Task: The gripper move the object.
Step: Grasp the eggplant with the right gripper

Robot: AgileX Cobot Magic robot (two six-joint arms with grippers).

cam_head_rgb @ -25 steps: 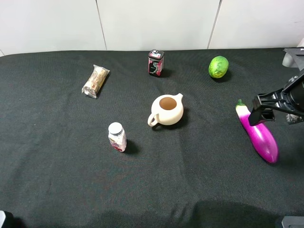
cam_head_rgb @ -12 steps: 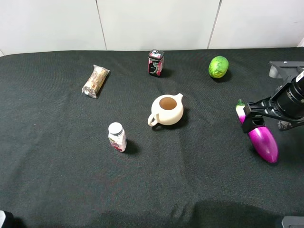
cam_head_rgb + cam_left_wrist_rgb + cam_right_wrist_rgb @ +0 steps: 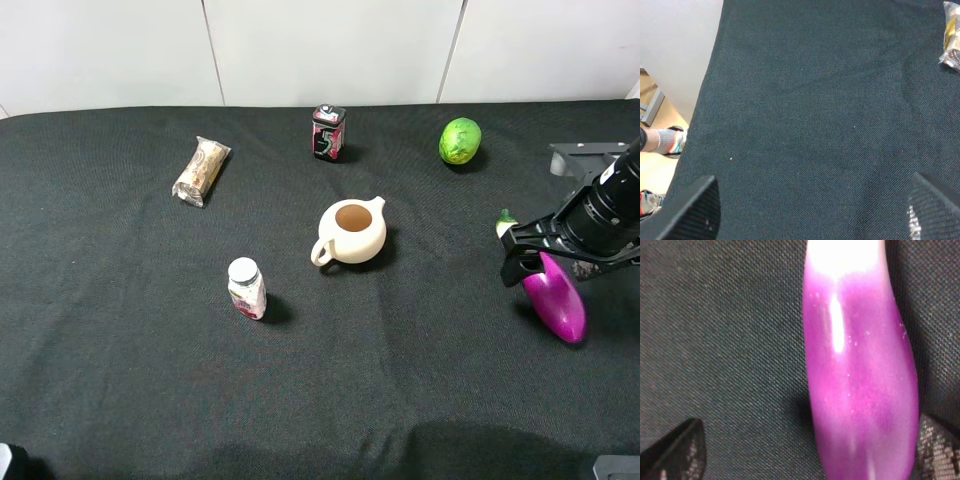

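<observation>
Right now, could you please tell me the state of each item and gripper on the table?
eggplant: lying down, not gripped
right gripper: open, astride the eggplant
left gripper: open, over bare cloth
teapot: upright, lidless
bottle: upright, capped
tin: upright
packet: lying flat

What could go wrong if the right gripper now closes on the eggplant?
The eggplant is glossy and rounded, so it may slip out when the right gripper closes. In the right wrist view it lies off-centre, close to one finger, so that finger may push it aside.
</observation>
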